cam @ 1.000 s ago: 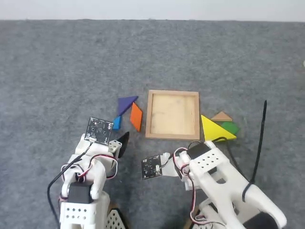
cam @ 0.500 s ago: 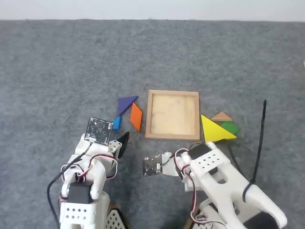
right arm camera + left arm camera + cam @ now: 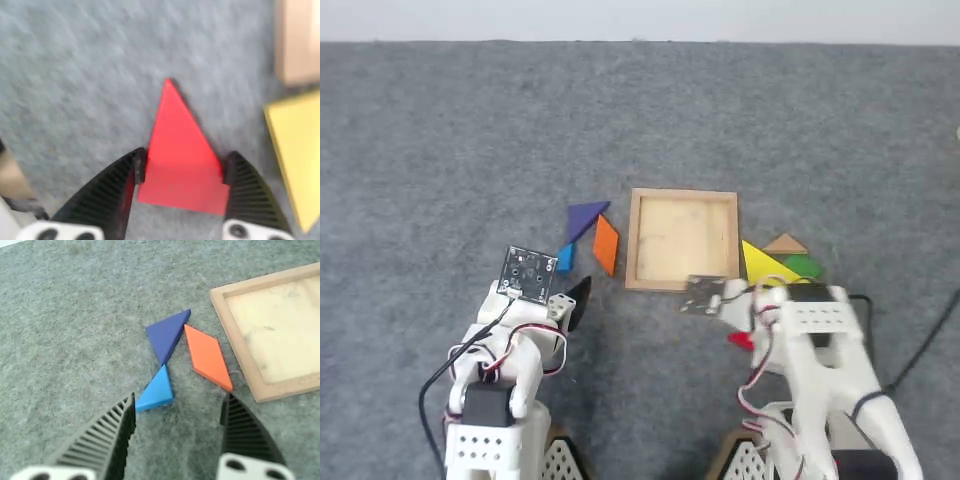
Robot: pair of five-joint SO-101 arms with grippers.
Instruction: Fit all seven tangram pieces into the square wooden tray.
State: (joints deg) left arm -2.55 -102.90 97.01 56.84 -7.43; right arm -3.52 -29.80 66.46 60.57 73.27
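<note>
The square wooden tray point(image 3: 632, 240) sits mid-table with nothing inside it. To its left lie a purple triangle point(image 3: 585, 217), an orange parallelogram point(image 3: 606, 244) and a small blue triangle point(image 3: 565, 258). On its right are a yellow triangle point(image 3: 770, 268), a green piece point(image 3: 805, 266) and a tan triangle point(image 3: 785, 243). My right gripper point(image 3: 184, 155) is closing on a red triangle point(image 3: 177, 135), just in front of the tray's near right corner, with the yellow triangle point(image 3: 295, 150) beside it. My left gripper point(image 3: 179, 399) stands open just short of the blue triangle point(image 3: 156, 390).
Grey carpet covers the table, with free room behind the tray and at both far sides. A black cable point(image 3: 930, 330) trails to the right of the right arm point(image 3: 815, 330). The tray's corner point(image 3: 297, 40) is close to the red triangle.
The right arm has swung from pointing left at the front of the table to the right, toward the tray's near right corner; the red triangle now shows. The left arm has not moved.
</note>
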